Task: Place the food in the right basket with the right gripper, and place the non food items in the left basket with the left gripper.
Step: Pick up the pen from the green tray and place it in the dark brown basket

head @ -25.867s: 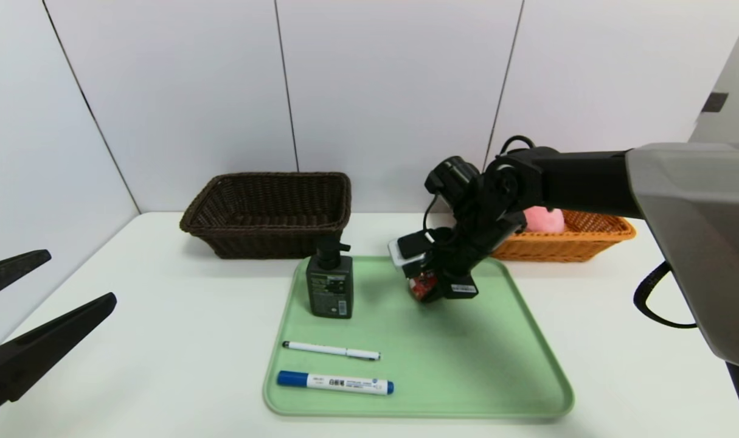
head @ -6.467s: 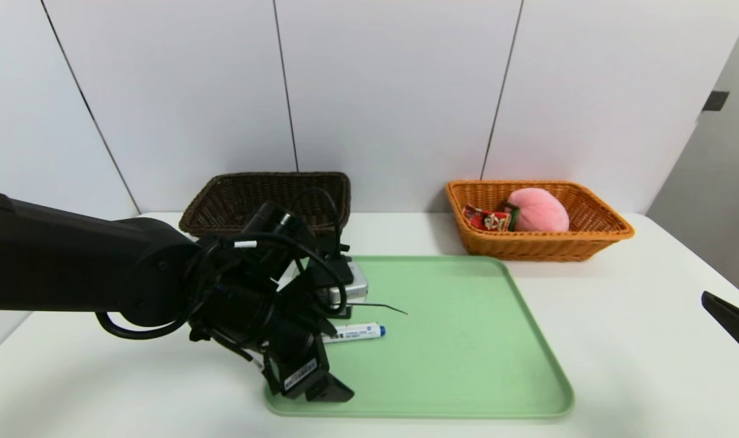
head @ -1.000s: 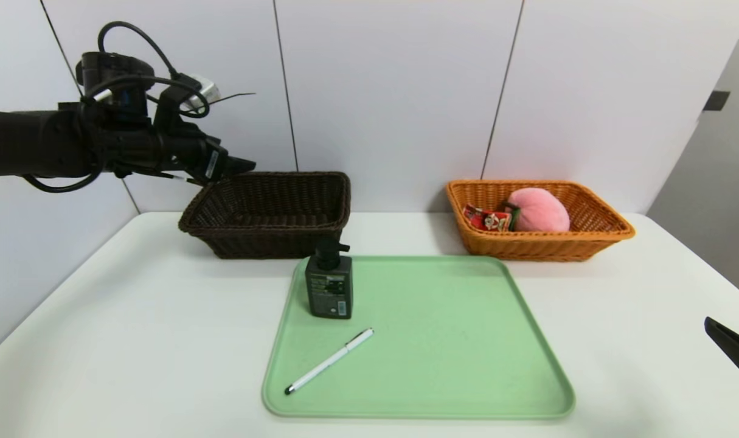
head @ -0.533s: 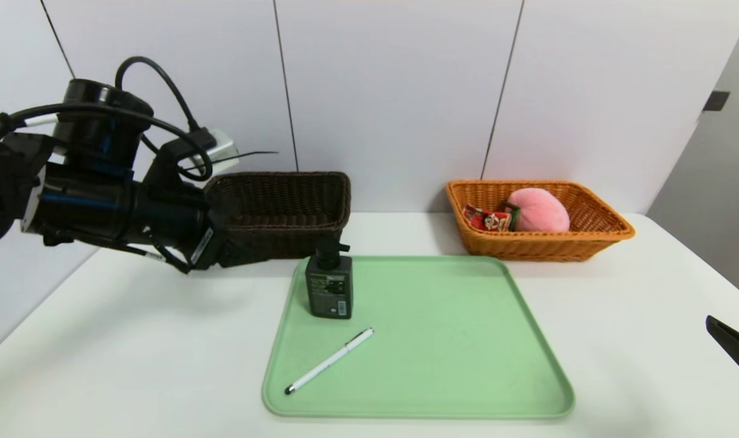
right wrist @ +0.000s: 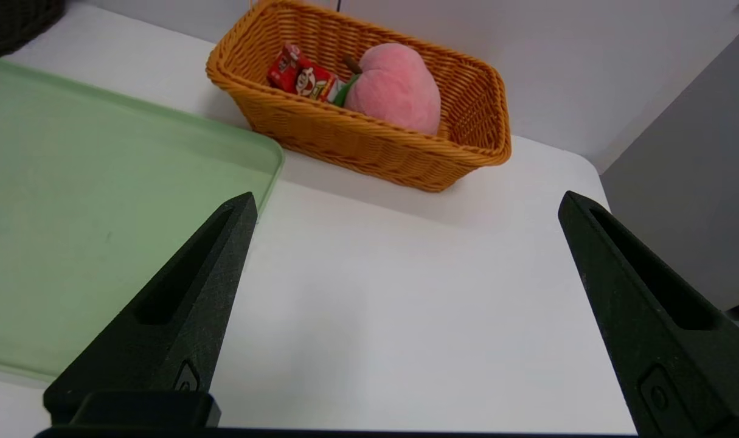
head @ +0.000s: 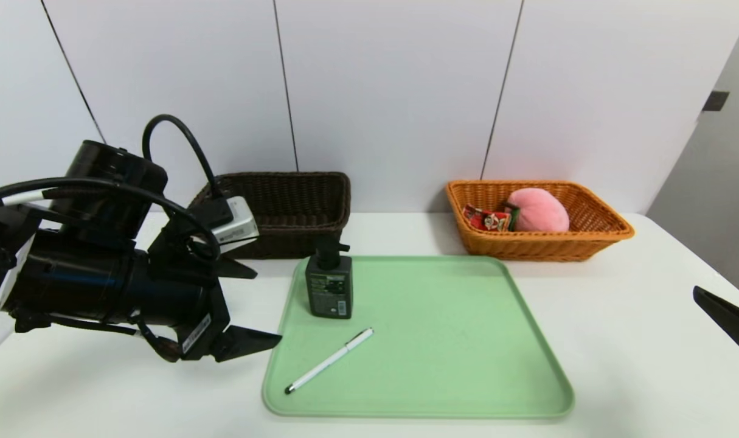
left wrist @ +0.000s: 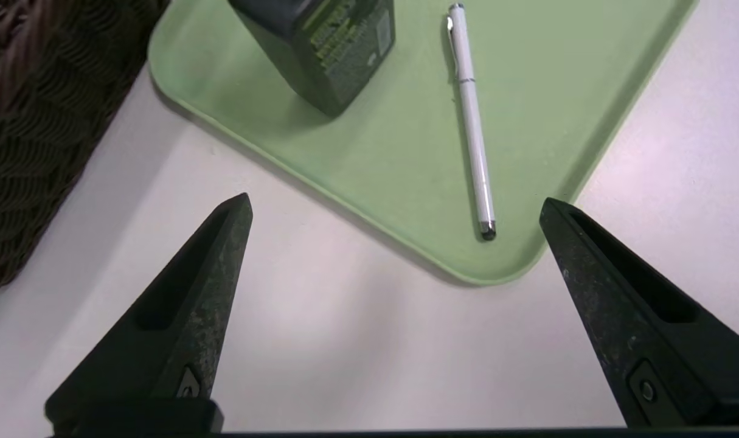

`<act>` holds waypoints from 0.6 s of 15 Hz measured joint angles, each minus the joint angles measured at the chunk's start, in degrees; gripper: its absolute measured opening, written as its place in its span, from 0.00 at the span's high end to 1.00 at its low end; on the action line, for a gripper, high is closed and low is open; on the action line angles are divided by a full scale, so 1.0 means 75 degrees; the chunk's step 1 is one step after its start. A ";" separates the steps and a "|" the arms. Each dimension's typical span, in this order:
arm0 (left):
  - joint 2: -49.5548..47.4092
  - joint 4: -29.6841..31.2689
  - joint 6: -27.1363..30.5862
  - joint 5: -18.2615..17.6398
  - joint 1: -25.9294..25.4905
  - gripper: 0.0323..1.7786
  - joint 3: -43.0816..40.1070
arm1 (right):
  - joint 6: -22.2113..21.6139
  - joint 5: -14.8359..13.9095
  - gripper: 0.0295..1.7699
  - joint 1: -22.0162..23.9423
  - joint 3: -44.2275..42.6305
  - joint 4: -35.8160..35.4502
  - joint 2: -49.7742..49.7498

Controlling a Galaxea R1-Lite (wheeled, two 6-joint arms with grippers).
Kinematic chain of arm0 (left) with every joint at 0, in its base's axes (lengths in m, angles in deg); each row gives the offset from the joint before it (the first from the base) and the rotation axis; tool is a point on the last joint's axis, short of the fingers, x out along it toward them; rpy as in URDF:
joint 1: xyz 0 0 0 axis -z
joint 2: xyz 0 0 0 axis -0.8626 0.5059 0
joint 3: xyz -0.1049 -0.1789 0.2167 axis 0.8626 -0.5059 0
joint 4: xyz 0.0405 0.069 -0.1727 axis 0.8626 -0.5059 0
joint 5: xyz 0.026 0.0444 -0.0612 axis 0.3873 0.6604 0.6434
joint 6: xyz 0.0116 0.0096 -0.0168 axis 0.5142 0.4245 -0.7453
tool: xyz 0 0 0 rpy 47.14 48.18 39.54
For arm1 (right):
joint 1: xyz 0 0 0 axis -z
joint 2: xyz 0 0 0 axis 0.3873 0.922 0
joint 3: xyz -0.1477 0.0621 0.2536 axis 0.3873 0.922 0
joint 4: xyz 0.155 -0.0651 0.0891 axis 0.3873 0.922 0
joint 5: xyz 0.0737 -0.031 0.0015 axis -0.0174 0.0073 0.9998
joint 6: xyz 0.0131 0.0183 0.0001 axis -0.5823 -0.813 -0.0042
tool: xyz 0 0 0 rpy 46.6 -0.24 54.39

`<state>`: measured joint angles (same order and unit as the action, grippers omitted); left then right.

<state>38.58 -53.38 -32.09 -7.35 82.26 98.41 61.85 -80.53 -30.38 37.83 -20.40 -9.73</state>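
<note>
left gripper (head: pixel 252 302) empty, spread wide, beside tray (head: pixel 527 340).

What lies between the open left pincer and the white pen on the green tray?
Only bare white table and the green plastic tray's rim separate the left pincer from the slim white pen, as the left wrist view shows.

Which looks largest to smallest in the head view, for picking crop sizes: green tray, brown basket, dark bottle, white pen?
1. green tray
2. brown basket, partly hidden by the left arm
3. white pen and dark bottle: pen longer, bottle bulkier, unranked.
</note>
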 joint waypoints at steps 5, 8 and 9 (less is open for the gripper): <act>0.0221 -0.0128 0.0310 0.0345 0.0471 0.05 -0.0154 | -0.0291 0.0213 0.03 -0.0015 -0.0909 0.0034 0.0728; 0.0525 -0.0128 0.0310 0.0676 0.0754 0.05 -0.0031 | -0.0606 0.0216 0.03 -0.0015 -0.0892 0.0015 0.0889; 0.0658 -0.0163 0.0314 0.0814 0.0842 0.05 0.0091 | -0.0679 0.0216 0.03 -0.0011 -0.0892 0.0003 0.0904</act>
<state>43.51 -54.60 -29.74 -1.25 88.57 99.09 56.75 -78.90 -30.47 31.14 -20.38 -2.95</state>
